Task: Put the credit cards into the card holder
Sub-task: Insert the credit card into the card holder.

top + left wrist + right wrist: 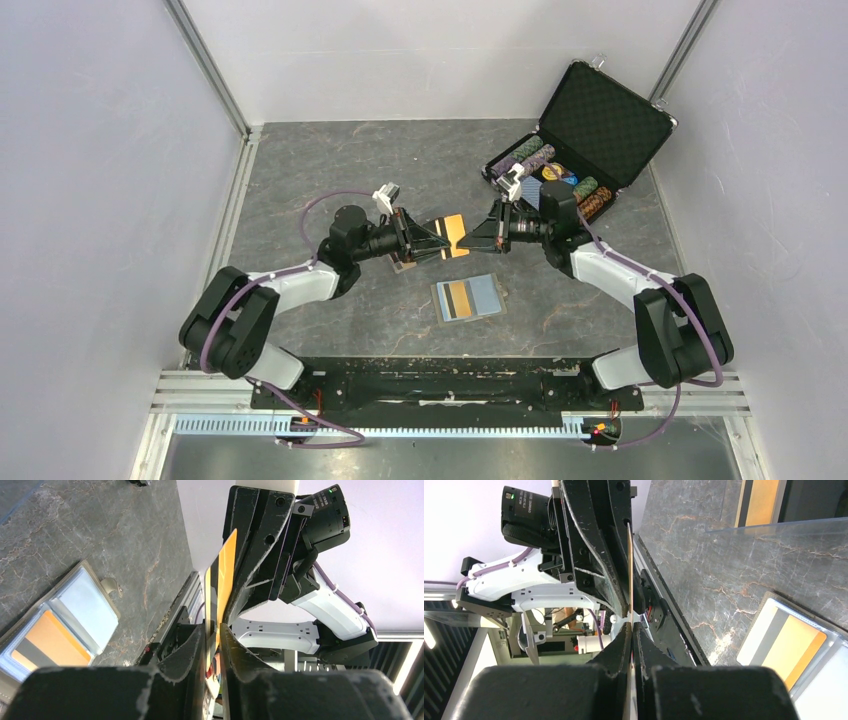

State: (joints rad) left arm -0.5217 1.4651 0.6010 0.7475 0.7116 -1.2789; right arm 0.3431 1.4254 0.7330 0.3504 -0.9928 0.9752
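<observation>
An orange-tan credit card with a black stripe hangs above the table between both grippers. My left gripper is closing on its left end, and my right gripper is shut on its right end. The left wrist view shows the card edge-on between my fingers. The right wrist view shows it as a thin line in my closed jaws. The grey card holder lies open on the table below, with another orange and black card in it. The holder also shows in the left wrist view and the right wrist view.
A black poker-chip briefcase stands open at the back right, with chips and a blue deck. A clear plastic tray edge shows in the right wrist view, with an orange and black card beyond it.
</observation>
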